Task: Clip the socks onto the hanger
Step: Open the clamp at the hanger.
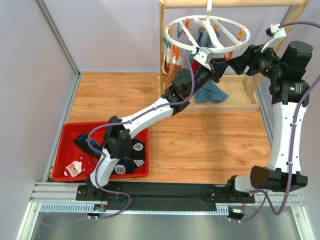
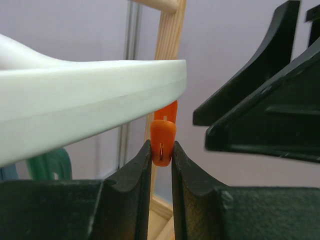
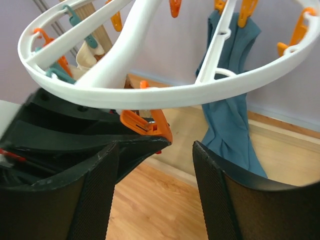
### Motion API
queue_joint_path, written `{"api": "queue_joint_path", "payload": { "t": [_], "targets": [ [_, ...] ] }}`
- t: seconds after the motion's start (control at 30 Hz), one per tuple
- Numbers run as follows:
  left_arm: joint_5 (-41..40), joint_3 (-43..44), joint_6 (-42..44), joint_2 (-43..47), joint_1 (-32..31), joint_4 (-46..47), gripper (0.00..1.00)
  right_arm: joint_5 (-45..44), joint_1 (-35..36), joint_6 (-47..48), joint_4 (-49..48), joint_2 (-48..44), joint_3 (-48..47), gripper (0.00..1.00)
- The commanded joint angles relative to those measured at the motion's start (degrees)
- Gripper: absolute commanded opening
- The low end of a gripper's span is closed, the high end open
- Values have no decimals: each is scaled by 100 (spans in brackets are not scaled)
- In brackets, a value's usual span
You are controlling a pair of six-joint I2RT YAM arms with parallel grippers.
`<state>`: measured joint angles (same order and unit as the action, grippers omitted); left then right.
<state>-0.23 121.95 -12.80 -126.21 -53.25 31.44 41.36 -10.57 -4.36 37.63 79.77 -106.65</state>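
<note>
The hanger (image 3: 250, 84) hangs by its hook from the top bar of a pale wooden rack (image 1: 240, 3) at the far side of the worktop (image 1: 210, 145), and both arms reach up to the near part of its rim. The left gripper (image 2: 161, 150) is pinched shut on the lower end of an orange clip (image 2: 163, 140) that hangs just under the white ring, one finger on each side of it. The right gripper (image 3: 156, 150) faces it from the opposite side with its fingers spread apart and nothing between them; the clip and the black body of the left gripper sit directly in front of its opening, close enough that the two grippers crowd each other under the rim. A teal-blue garment (image 3: 230, 105) is pinned to clips on the far side of the ring and drapes down behind the left gripper onto the rack's base. A beige item (image 1: 172, 67) hangs at the left side of the ring, beside the rack's post. The socks (image 1: 137, 147) lie well away from all this, in a red tray (image 1: 58, 152) at the near left of the worktop, the dark ones partly hidden by the left arm's elbow, the red-and-white Christmas sock (image 1: 75, 168) in the tray's near left corner.
</note>
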Motion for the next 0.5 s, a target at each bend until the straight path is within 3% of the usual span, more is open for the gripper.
{"api": "queue_joint_path", "payload": {
  "t": [0.0, 0.2, 0.47],
  "targets": [
    [155, -75, -100, 501, -18, 161, 8, -75, 195, 409, 315, 48, -347, 63],
    [172, -215, -82, 633, -18, 64, 7, -339, 485, 418, 333, 214, -514, 69],
    [164, -382, -91, 721, -18, 64, 6, -796, 652, 269, -10, -22, -286, 68]
  ]
}}
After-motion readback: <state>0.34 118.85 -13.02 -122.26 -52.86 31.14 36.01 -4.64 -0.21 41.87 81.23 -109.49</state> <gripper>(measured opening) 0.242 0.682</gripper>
